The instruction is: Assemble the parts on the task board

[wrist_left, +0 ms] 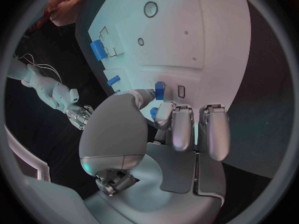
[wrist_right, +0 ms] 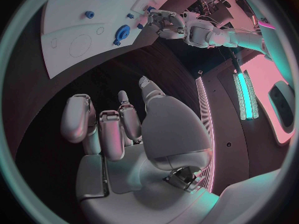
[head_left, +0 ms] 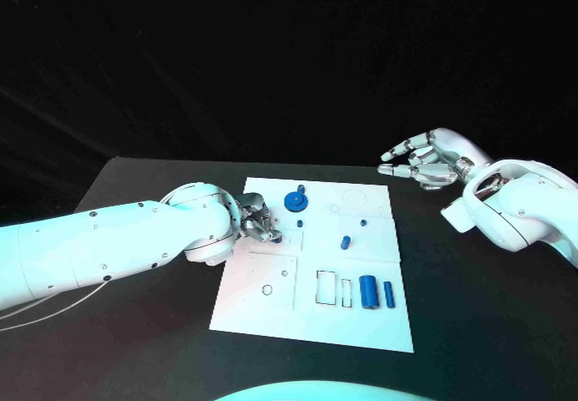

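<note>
Nearest the robot, along the near edge of the white task board, two blue cylinders lie side by side beside rectangular outlines. Farther in, a small blue part sits toward the board's middle. The left hand hovers over the board's left edge, its fingers curled down near a small blue piece; whether it pinches anything I cannot tell. A blue gear-shaped part stands near the far edge. The right hand hovers off the board's far right corner over the black table, fingers loosely curled and apart, holding nothing.
</note>
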`<action>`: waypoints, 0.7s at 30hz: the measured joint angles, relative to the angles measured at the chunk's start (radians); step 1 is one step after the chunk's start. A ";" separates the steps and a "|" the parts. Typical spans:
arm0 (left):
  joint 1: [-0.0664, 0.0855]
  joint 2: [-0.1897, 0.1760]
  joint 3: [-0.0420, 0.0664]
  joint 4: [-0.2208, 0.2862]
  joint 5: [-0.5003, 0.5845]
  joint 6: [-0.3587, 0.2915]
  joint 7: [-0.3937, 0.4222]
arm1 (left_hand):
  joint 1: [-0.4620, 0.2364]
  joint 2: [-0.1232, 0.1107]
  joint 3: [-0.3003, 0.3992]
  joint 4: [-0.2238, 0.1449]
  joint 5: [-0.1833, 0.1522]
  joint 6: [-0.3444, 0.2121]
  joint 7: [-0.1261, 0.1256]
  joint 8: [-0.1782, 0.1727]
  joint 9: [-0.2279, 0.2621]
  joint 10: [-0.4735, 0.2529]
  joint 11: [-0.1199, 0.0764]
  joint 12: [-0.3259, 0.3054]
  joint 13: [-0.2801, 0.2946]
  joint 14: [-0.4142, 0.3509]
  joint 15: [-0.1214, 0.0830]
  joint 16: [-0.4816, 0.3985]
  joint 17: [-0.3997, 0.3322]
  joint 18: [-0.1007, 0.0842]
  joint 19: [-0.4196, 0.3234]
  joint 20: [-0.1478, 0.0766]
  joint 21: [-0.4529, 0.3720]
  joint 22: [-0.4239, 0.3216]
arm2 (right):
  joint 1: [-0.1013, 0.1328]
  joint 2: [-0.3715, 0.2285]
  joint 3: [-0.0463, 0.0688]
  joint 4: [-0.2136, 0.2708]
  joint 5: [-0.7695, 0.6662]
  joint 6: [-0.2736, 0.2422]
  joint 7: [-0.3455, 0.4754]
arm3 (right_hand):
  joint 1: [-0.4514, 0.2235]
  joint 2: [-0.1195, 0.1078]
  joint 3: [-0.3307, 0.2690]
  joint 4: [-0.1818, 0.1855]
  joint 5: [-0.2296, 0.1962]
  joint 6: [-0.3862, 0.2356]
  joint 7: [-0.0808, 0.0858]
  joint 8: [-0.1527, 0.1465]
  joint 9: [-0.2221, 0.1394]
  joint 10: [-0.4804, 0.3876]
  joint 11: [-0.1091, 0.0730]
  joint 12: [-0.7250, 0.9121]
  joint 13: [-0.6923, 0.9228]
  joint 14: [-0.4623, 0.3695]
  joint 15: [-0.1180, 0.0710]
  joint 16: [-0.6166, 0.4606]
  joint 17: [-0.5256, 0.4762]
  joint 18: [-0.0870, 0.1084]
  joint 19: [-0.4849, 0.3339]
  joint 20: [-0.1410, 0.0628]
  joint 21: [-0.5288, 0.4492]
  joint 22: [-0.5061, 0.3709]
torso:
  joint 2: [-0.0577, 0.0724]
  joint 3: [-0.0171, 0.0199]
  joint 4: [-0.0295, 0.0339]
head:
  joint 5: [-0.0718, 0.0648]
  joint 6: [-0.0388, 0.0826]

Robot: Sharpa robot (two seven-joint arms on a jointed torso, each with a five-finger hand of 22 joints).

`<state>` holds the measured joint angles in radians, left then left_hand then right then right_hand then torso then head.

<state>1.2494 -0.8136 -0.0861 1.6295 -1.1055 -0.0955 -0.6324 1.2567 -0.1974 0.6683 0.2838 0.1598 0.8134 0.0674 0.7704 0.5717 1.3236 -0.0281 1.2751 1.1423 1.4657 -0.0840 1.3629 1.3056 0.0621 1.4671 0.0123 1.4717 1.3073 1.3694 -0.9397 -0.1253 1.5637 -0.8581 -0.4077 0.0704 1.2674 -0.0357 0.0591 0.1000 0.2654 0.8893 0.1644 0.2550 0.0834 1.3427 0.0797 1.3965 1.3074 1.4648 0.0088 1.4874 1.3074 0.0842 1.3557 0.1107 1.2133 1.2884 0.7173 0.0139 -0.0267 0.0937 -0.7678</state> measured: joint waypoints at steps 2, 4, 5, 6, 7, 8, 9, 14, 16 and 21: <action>-0.004 0.002 0.000 0.000 -0.021 -0.007 0.003 | 0.000 0.000 0.001 -0.001 0.000 0.007 0.000 0.000 0.000 0.000 0.000 0.003 0.001 0.000 0.000 0.000 0.000 0.000 0.000 0.000 0.000 0.000 | 0.000 -0.001 0.000 0.000 0.000 0.000 0.000 | 0.000 0.000 0.000 0.000 0.000 0.000 0.000 0.000 0.000 0.000 0.000 0.000 0.000 0.000 0.000 0.000 0.000 0.000 0.000 0.000 0.000 0.000 | 0.000 -0.0005 -0.0001 | -0.001 0.000; -0.008 0.003 0.000 0.000 -0.045 -0.014 0.006 | -0.001 -0.001 0.006 0.000 0.000 0.007 0.000 0.000 0.000 0.004 0.003 0.003 0.002 0.000 0.000 0.000 0.000 0.000 0.000 0.000 0.000 0.000 | 0.000 -0.001 0.000 0.000 0.000 0.000 0.000 | 0.000 0.000 0.000 0.000 0.000 0.000 0.000 0.000 0.000 0.000 0.000 0.000 0.000 0.000 0.000 0.000 0.000 0.000 0.000 0.000 0.000 0.000 | 0.000 -0.0005 -0.0001 | -0.002 0.000; -0.009 0.004 0.000 0.000 -0.054 -0.017 0.007 | -0.001 -0.001 0.006 0.000 0.000 0.008 -0.001 0.000 0.000 0.004 0.003 0.003 0.002 0.000 0.000 0.000 0.000 0.000 0.000 0.000 0.000 0.000 | 0.000 -0.002 0.000 0.000 0.000 0.000 0.000 | 0.000 0.000 0.000 0.000 0.000 0.000 0.000 0.000 0.000 0.000 0.000 0.000 0.000 0.000 0.000 0.000 0.000 0.000 0.000 0.000 0.000 0.000 | 0.000 -0.0005 -0.0002 | -0.002 0.000; -0.010 0.004 0.000 0.000 -0.065 -0.020 0.009 | -0.001 -0.001 0.007 -0.001 0.000 0.008 -0.001 0.000 0.000 0.005 0.002 0.004 0.003 0.000 0.000 0.000 0.000 0.000 0.000 0.000 0.003 0.001 | 0.000 -0.002 0.000 0.000 0.000 0.001 0.000 | 0.000 0.000 0.000 0.000 0.000 0.000 0.000 0.000 0.000 0.000 0.000 0.000 0.000 0.000 0.000 0.000 0.000 0.000 0.000 0.000 0.000 0.000 | 0.000 -0.0005 -0.0003 | -0.003 0.000; -0.011 0.005 0.000 0.000 -0.071 -0.023 0.010 | -0.001 -0.001 0.007 -0.001 0.000 0.009 -0.001 0.000 0.000 0.006 0.001 0.007 0.005 0.000 0.000 0.000 0.000 0.000 0.000 0.000 0.004 0.001 | 0.000 -0.002 0.000 0.000 0.000 0.001 0.000 | 0.000 0.000 0.000 0.000 0.000 0.000 0.000 0.000 0.000 0.000 0.000 0.000 0.000 0.000 0.000 0.000 0.000 0.000 0.000 0.000 0.000 0.000 | 0.000 -0.0005 -0.0003 | -0.003 0.001; -0.011 0.005 0.000 0.000 -0.078 -0.025 0.011 | -0.003 -0.003 0.007 -0.001 0.000 0.009 -0.001 -0.001 0.000 0.007 0.000 0.007 0.006 0.000 0.000 0.000 0.000 0.000 0.000 0.000 0.004 0.001 | 0.000 -0.003 0.000 0.000 0.000 0.001 0.000 | 0.000 0.000 0.000 0.000 0.000 0.000 0.000 0.000 0.000 0.000 0.000 0.000 0.000 0.000 0.000 0.000 0.000 0.000 0.000 0.000 0.000 0.000 | 0.000 -0.0005 -0.0003 | -0.003 0.001; -0.012 0.005 0.000 0.000 -0.084 -0.027 0.011 | -0.004 -0.004 0.007 -0.001 0.000 0.009 -0.002 -0.001 0.000 0.007 0.000 0.007 0.006 0.000 0.000 0.000 0.000 0.000 0.000 0.000 0.004 0.001 | 0.000 -0.003 0.000 0.000 0.000 0.001 0.000 | 0.000 0.000 0.000 0.000 0.000 0.000 0.000 0.000 0.000 0.000 0.000 0.000 0.000 0.000 0.000 0.000 0.000 0.000 0.000 0.000 0.000 0.000 | 0.001 -0.0005 -0.0003 | -0.003 0.001; -0.013 0.007 0.000 0.001 -0.102 -0.036 0.014 | -0.005 -0.005 0.011 0.000 0.000 0.009 -0.002 -0.001 0.000 0.007 0.000 0.007 0.010 0.000 0.000 0.000 0.001 0.000 0.000 0.000 0.004 0.001 | 0.000 -0.002 0.000 0.000 0.000 0.001 0.000 | 0.000 0.000 0.000 0.000 0.000 0.000 0.000 0.000 0.000 0.000 0.000 0.000 0.000 0.000 0.000 0.000 0.000 0.000 0.000 0.000 0.000 0.000 | 0.001 -0.0005 -0.0005 | -0.004 0.002; -0.013 0.009 0.000 0.000 -0.105 -0.037 0.014 | -0.008 -0.008 0.015 -0.004 0.000 0.009 -0.002 0.003 0.000 0.007 0.000 0.007 0.010 0.000 0.000 0.000 0.001 0.000 0.000 0.000 0.004 0.001 | 0.000 -0.002 0.000 0.001 0.000 0.001 0.000 | 0.000 0.000 0.000 0.000 0.000 0.000 0.000 0.000 0.000 0.000 0.000 0.000 0.000 0.000 0.000 0.000 0.000 0.000 0.000 0.000 0.000 0.000 | 0.001 -0.0005 -0.0006 | -0.005 0.002; -0.013 0.016 0.000 -0.003 -0.111 -0.038 0.014 | -0.008 -0.008 0.016 -0.005 0.000 0.009 -0.002 0.003 0.003 0.007 0.000 0.007 0.010 0.000 0.000 0.000 0.001 0.000 0.000 0.000 0.004 0.001 | 0.000 -0.002 0.000 0.001 0.000 0.001 0.000 | -0.004 0.004 -0.003 0.002 0.000 0.000 0.000 0.000 0.001 0.000 0.000 0.000 0.000 0.000 0.000 0.000 0.000 0.000 0.000 0.000 0.000 0.000 | 0.001 -0.0005 -0.0003 | -0.005 0.000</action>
<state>1.2364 -0.7980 -0.0857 1.6269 -1.2168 -0.1334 -0.6181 1.2491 -0.2050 0.6843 0.2789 0.1596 0.8222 0.0658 0.7735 0.5742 1.3306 -0.0280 1.2821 1.1524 1.4657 -0.0839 1.3629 1.3064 0.0622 1.4671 0.0124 1.4755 1.3079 1.3691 -0.9419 -0.1255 1.5644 -0.8586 -0.4067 0.0704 1.2635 -0.0318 0.0566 0.1025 0.2653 0.8893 0.1644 0.2550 0.0843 1.3427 0.0797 1.3965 1.3073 1.4648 0.0088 1.4873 1.3073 0.0842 1.3557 0.1107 1.2133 1.2885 0.7184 0.0134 -0.0269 0.0890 -0.7679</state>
